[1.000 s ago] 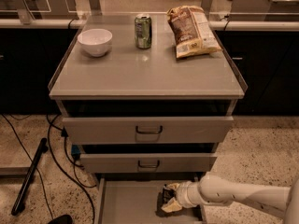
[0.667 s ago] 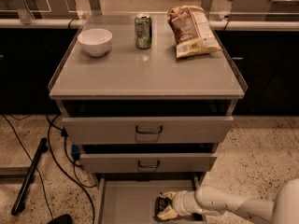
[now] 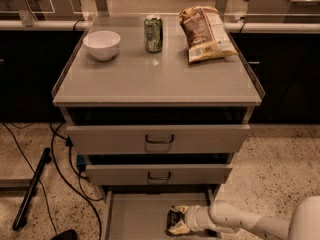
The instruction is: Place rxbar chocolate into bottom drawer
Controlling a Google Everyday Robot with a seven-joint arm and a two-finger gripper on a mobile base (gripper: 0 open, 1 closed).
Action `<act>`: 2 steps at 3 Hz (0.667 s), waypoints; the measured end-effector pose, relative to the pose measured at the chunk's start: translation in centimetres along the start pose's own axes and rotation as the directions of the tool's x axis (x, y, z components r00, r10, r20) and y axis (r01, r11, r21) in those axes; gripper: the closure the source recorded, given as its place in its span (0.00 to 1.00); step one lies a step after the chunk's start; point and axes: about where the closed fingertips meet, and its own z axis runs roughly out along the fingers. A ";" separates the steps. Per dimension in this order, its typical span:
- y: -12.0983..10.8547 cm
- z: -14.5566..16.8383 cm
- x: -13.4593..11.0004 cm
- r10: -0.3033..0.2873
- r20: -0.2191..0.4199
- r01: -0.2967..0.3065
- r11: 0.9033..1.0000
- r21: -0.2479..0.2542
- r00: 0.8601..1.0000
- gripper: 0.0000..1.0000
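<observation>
The bottom drawer (image 3: 135,217) is pulled out at the foot of the grey cabinet, its plain grey floor showing. My gripper (image 3: 176,220) reaches in from the right on a white arm and sits low inside the drawer's right half. It is shut on the rxbar chocolate (image 3: 172,217), a small dark bar seen between the pale fingertips, just above or on the drawer floor; I cannot tell which.
The two upper drawers (image 3: 159,140) (image 3: 159,176) with dark handles stand slightly open above the gripper. On the cabinet top are a white bowl (image 3: 101,44), a green can (image 3: 153,33) and a brown and white chip bag (image 3: 205,33). Black cables and a bar (image 3: 31,190) lie on the floor at left.
My gripper has moved a little left and lower into the bottom drawer with the bar in it. The cabinet-top objects have not moved.
</observation>
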 end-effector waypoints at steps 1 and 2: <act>-1.0 1.7 0.9 -0.017 0.029 0.017 1.000 0.020 0.999 1.00; -2.2 4.2 1.5 -0.044 0.047 0.043 0.999 0.019 0.998 1.00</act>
